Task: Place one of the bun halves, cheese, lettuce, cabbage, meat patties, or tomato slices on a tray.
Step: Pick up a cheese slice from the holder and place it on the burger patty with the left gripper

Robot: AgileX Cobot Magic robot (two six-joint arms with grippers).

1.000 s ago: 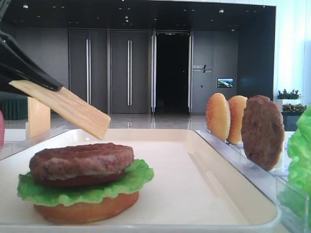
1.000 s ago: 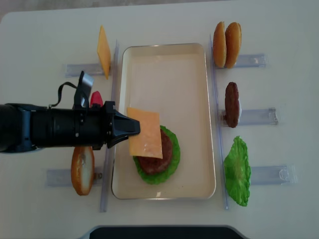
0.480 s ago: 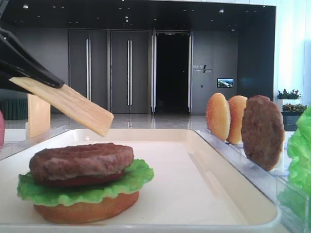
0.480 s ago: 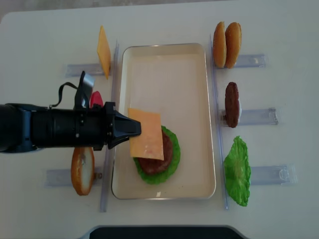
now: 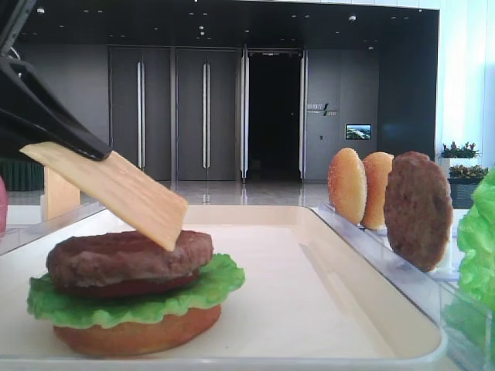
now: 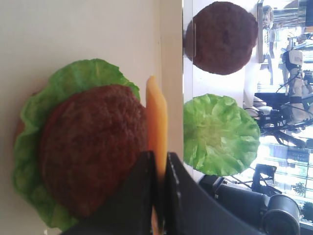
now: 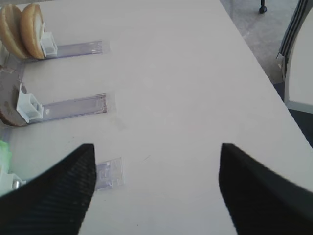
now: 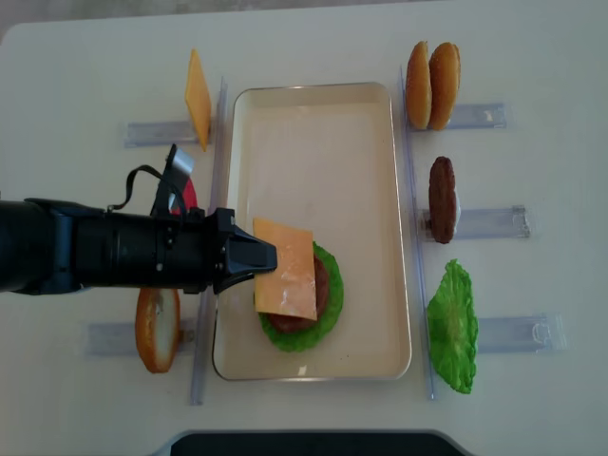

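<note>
A cream-white tray [image 8: 313,133] carries a stack of bun half [image 5: 139,336], tomato slice, lettuce [image 5: 193,290] and meat patty [image 5: 116,259]. My left gripper [image 8: 261,256] is shut on one edge of a pale orange cheese slice [image 8: 285,268]. The slice hangs tilted over the patty [image 8: 324,285], and its low corner reaches the patty's top in the front view. In the left wrist view the cheese [image 6: 157,122] shows edge-on between the shut fingers, beside the patty [image 6: 93,147]. My right gripper [image 7: 156,147] is open over bare table, right of the tray.
Clear holders flank the tray. On the right stand two bun halves [image 8: 432,84], a spare patty [image 8: 442,198] and a lettuce leaf [image 8: 452,326]. On the left stand a second cheese slice [image 8: 198,98], a red tomato slice [image 8: 188,195] and a bun half [image 8: 157,330].
My left gripper has come down and a little further over the tray with the cheese. The slice's low corner has dropped from above the patty onto its top. The right gripper shows no earlier view.
</note>
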